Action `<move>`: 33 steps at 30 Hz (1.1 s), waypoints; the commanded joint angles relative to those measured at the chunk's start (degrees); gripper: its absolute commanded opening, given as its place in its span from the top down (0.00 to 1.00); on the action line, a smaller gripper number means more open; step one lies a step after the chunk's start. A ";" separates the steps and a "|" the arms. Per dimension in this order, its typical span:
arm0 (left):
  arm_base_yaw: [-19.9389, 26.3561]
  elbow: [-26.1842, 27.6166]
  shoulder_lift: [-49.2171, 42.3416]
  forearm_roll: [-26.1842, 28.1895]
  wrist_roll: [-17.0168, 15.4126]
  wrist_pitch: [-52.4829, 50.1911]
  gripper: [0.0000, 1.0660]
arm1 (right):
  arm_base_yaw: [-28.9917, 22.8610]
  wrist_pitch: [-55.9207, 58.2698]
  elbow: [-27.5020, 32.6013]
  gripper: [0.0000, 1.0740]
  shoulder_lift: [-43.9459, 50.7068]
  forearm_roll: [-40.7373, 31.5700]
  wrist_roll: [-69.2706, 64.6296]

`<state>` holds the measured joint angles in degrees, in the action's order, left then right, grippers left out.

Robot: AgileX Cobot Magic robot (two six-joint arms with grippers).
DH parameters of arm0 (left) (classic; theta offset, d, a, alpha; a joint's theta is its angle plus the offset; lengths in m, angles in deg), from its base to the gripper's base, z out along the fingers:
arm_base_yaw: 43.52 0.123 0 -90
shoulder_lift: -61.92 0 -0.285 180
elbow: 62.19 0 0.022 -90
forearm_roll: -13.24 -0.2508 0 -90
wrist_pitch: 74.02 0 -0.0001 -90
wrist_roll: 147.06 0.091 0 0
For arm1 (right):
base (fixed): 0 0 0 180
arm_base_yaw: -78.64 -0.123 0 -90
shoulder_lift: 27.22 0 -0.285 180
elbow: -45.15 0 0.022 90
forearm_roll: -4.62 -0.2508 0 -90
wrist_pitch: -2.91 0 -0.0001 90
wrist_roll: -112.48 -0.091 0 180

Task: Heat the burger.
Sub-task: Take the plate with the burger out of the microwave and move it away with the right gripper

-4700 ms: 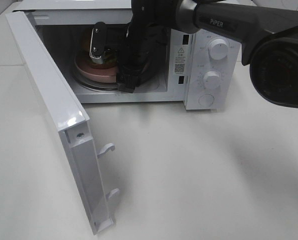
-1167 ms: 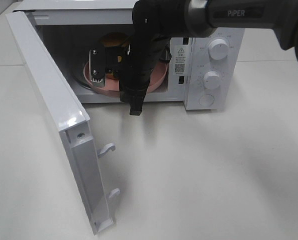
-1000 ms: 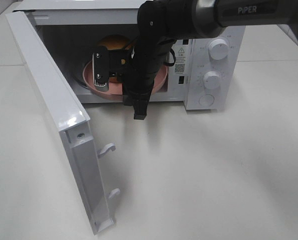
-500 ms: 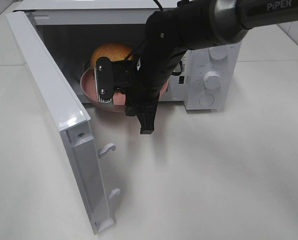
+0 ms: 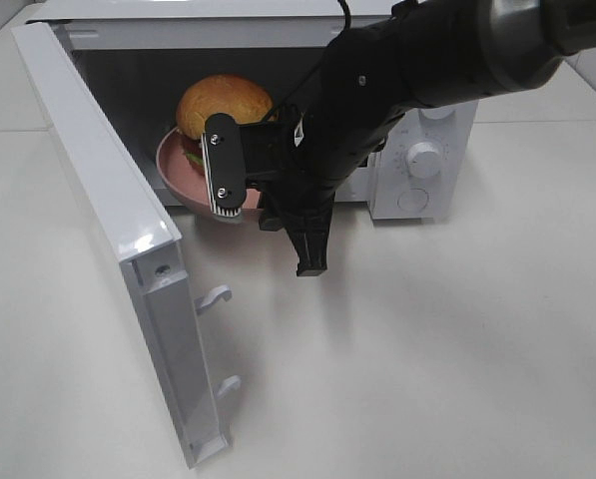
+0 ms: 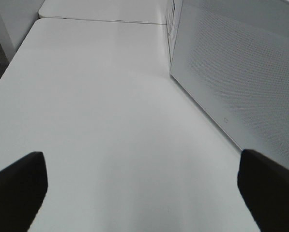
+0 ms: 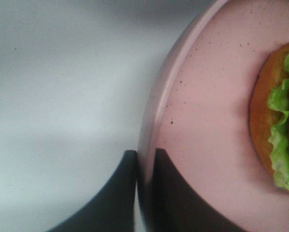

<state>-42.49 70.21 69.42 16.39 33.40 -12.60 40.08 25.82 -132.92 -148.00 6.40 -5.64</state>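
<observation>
The burger [image 5: 223, 103], a tan bun with green lettuce and a bit of yellow, rides on a round pink plate [image 5: 176, 170] at the mouth of the open microwave [image 5: 417, 150]. My right gripper [image 5: 226, 205] is shut on the plate's near rim and holds it slightly tilted. In the right wrist view its two dark fingers pinch the plate [image 7: 207, 96] rim at my right gripper [image 7: 143, 162], with the burger [image 7: 280, 130] at the frame's edge. My left gripper [image 6: 144, 203] is open over bare table, nothing between its fingers, beside the microwave's side wall [image 6: 241, 82].
The microwave door [image 5: 98, 200] swings wide open to the left, its latch hooks pointing over the table. The control dials [image 5: 424, 158] sit on the microwave's right side. White tabletop [image 5: 427, 349] spreads in front.
My right gripper has drawn the plate with the burger out from deep inside the microwave cavity to its front opening, and raised it. The left gripper has stayed open.
</observation>
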 commanded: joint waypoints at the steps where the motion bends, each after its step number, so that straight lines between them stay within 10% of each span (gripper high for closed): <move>1: -0.23 0.06 -0.17 0.00 -0.46 0.00 0.05 | 1.38 -1.66 1.66 1.00 3.38 1.95 -2.06; 33: -0.23 0.06 -0.17 0.00 -0.46 0.00 0.05 | 0.06 -1.89 23.78 1.00 26.13 5.67 -1.89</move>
<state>-42.49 70.21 69.42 16.39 33.40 -12.60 39.39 26.80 -110.58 -125.08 9.78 -4.90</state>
